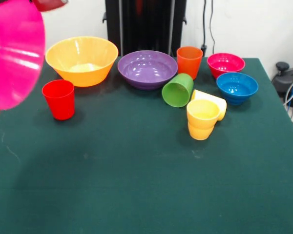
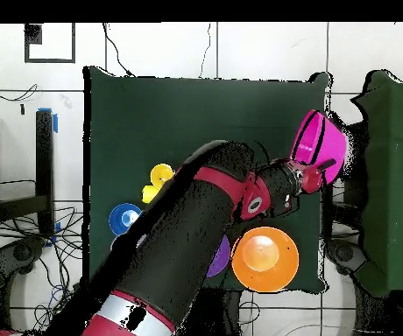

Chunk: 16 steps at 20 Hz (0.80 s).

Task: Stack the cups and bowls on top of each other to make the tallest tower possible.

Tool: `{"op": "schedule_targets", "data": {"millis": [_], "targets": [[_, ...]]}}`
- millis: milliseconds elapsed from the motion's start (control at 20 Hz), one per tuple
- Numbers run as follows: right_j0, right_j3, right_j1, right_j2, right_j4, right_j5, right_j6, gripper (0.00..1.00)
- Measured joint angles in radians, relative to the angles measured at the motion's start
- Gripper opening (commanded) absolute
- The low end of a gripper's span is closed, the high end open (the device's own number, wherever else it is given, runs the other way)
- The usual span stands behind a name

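While the gripper [image 2: 314,172] grips the rim of the pink bowl [image 1: 12,51], that bowl hangs tilted in the air above the table's [image 1: 136,185] edge, near the red cup [image 1: 59,99]. On the table stand an orange bowl [image 1: 82,60], a purple bowl [image 1: 147,68] and an orange cup [image 1: 189,61]; the green cup [image 1: 178,90] lies on its side

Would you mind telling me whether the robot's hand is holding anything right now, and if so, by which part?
Yes: the hand holds the hot pink bowl up off the table, tipped on its side. It seems to grip the bowl at the rim, though the exact contact is hard to see.
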Motion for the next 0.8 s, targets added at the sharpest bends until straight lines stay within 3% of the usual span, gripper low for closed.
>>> {"op": "schedule_targets", "data": {"millis": [300,800], "targets": [[0.043,-0.032,0.075,-0.076,0.001,0.197,0.083,0.0],[0.065,-0.075,0.17,-0.134,0.043,0.416,0.137,0.0]]}}
